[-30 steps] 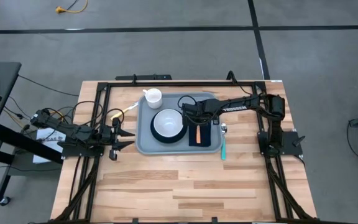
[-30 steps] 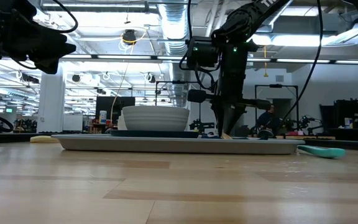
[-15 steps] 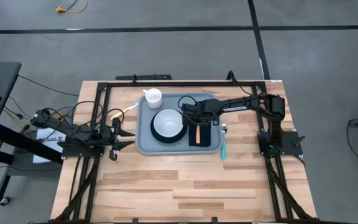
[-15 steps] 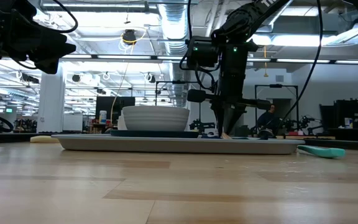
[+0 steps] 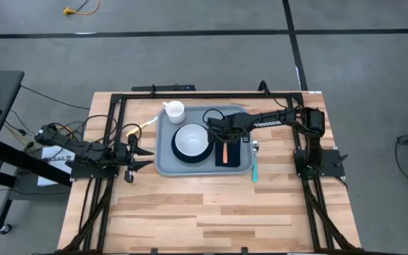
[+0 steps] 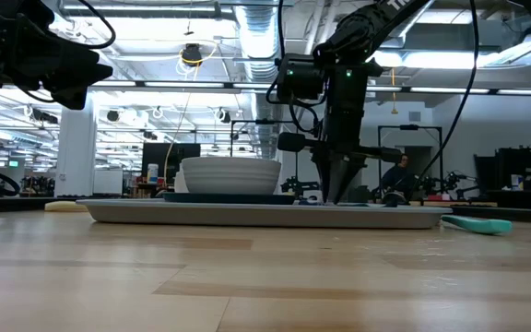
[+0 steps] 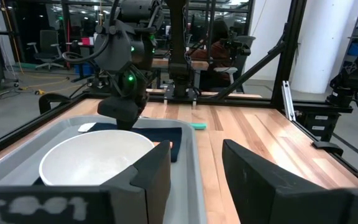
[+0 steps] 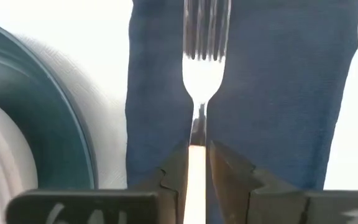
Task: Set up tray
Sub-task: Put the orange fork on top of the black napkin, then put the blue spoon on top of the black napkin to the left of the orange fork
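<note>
We're looking at the right gripper (image 5: 225,142) hanging low over the navy cloth (image 8: 241,93), fingers (image 8: 229,171) just parted either side of a fork (image 8: 202,62) w/ an orange handle; grip looks to be loosening, can't confirm full release. The tray (image 5: 163,159) is lying directly under it, holding the bowl (image 5: 191,138) on a dark plate beside the gripper. We're judging the tray stiff, light, smooth plastic, prob slippery; best taken by the raised rim. Left gripper (image 5: 139,156) is waiting just off the tray's left edge, fingers apart, empty. Cup (image 5: 173,110) is sitting inside the rim, teal utensil (image 5: 255,170) at the tray's right edge. Fork handle end is showing past the fingers.
</note>
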